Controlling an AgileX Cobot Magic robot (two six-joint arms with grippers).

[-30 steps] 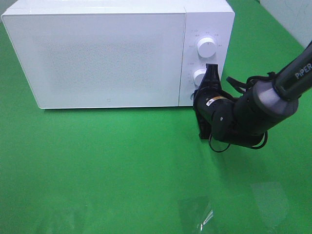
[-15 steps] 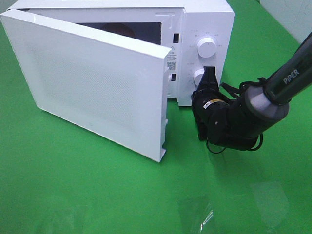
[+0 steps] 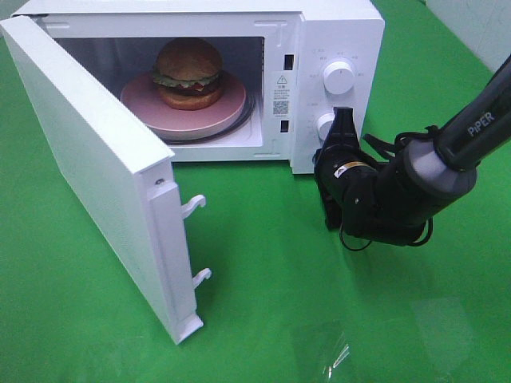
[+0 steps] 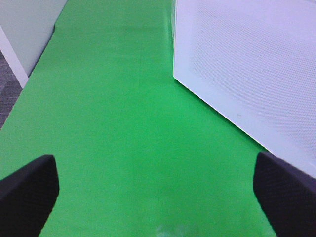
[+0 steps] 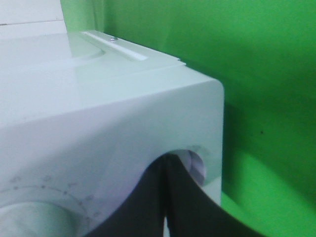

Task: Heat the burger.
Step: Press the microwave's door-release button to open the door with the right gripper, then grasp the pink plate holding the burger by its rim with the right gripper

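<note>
Burger (image 3: 188, 73) is noted from the high camera on the pink plate (image 3: 144, 102) inside the microwave (image 3: 339, 32), whose door (image 3: 88, 175) stands wide open, while the right gripper (image 3: 343, 120) is pressed shut, holding nothing, its tip at the lower knob (image 3: 325, 124). From the left wrist, the left gripper (image 4: 155, 192) is seen fully spread and empty beside the door's outer face; from the right wrist, the right gripper (image 5: 167, 163) is seen closed against that knob. Loading is judged done; the door must be shut before any knob is turned.

Bright, even light from overhead; pale glare patches on the green table (image 3: 263, 319), soft shadows, right wrist view blurred
</note>
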